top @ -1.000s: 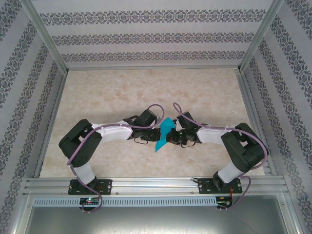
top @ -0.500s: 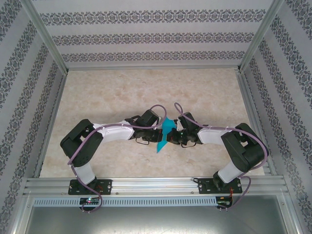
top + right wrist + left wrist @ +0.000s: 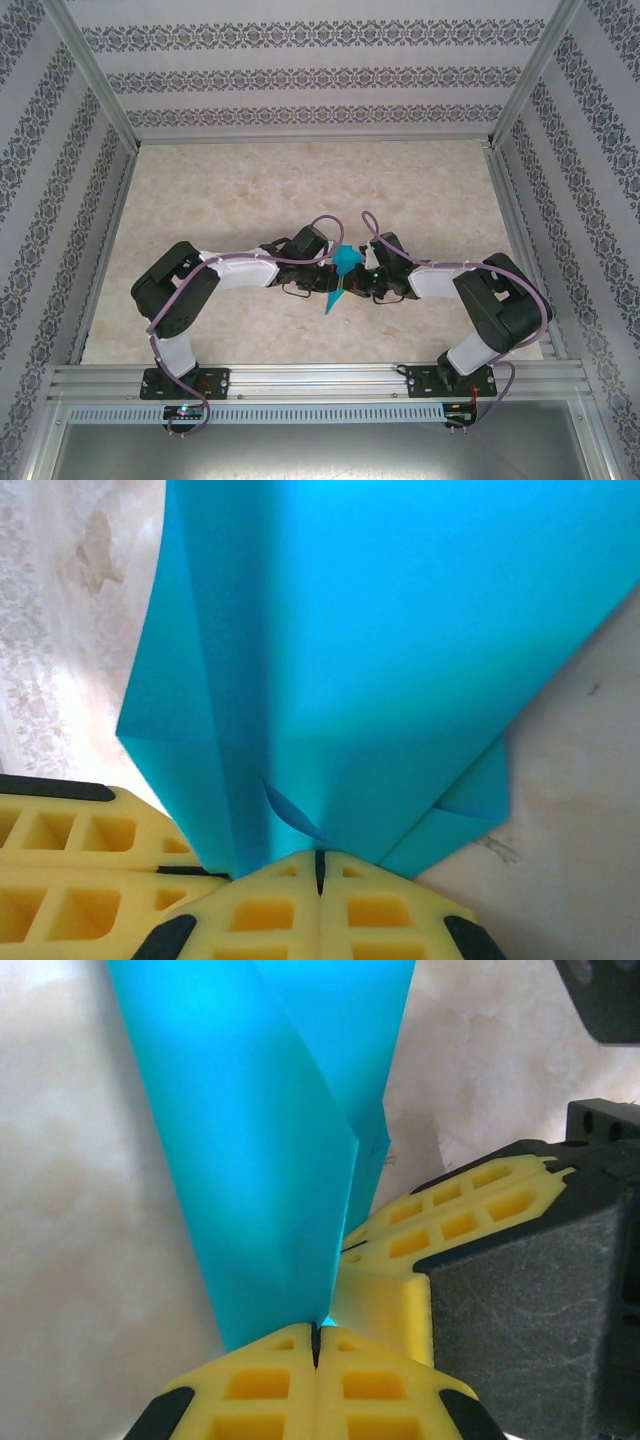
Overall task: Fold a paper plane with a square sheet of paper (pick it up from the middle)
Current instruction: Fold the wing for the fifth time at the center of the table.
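Holding a half-made fold down at the table top. The sheet of paper (image 3: 343,264) sits between the two arms, over the middle of the table (image 3: 300,190) and toward its near side. It appears to rest on the surface. It is already part-folded: layered flaps and a crease run up from the pinch in both wrist views.

Left gripper (image 3: 316,1346) is clamped on the paper's lower edge, pads meeting and the sheet coming out of the seam. Right gripper (image 3: 320,864) is likewise closed on the paper, just beside the left one. Its yellow fingers (image 3: 385,1305) nearly touch the left's.

Judgement: the step in hand is setting a crease between two close pinches.
- Move both grippers together, with no twisting apart; thin paper tears at a pinch.
- Keep the layers aligned before pressing, since the flap near the right pinch looks slightly offset.
- Keep it on the table to flatten it; don't crease in the air.
- Let go on one side only, so the fold does not spring open.
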Controlling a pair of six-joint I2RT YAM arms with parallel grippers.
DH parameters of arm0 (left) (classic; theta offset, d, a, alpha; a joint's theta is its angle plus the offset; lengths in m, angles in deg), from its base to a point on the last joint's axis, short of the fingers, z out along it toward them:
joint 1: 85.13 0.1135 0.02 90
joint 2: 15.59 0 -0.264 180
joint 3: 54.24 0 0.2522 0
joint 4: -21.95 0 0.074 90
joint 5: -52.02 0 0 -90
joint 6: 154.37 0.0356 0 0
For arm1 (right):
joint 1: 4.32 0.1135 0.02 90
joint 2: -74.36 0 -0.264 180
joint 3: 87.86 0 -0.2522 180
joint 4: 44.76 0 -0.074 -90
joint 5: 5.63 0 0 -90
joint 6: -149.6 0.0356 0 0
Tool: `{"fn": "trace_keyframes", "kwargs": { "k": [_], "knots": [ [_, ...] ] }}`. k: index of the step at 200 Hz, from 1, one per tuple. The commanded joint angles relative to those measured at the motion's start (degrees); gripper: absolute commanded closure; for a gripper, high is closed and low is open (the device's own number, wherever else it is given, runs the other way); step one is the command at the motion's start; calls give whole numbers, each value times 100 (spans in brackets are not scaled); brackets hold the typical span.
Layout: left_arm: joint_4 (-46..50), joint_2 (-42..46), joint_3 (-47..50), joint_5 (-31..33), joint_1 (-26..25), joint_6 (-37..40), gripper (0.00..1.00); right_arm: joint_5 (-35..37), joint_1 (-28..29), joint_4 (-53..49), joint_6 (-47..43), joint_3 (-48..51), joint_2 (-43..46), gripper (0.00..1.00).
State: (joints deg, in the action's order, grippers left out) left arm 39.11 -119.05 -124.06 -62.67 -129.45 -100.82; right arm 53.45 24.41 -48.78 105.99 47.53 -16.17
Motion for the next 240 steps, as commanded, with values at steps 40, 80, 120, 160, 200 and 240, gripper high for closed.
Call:
{"fn": "trace_keyframes", "kwargs": {
  "k": [40, 80, 120, 160, 200, 240],
  "knots": [
    [-357, -148, 75, -369, -88, -32, 95, 68, -113, 6, 52, 241, -55, 96],
    [-34, -180, 43, -280, -94, 269, 94, 6, -140, 78, 63, 290, -5, 97],
    [137, -222, 36, -204, -93, 446, 94, -36, -169, 154, 93, 323, 47, 97],
    [-135, -296, 84, -335, -94, 324, 94, -82, -183, 224, 140, 343, 85, 97],
    [-298, -408, 93, -414, -86, 261, 94, -159, -245, 433, 301, 465, 133, 98],
    [-487, -422, 22, -511, -66, 119, 93, -217, -263, 691, 470, 556, 31, 100]
  ]
}}
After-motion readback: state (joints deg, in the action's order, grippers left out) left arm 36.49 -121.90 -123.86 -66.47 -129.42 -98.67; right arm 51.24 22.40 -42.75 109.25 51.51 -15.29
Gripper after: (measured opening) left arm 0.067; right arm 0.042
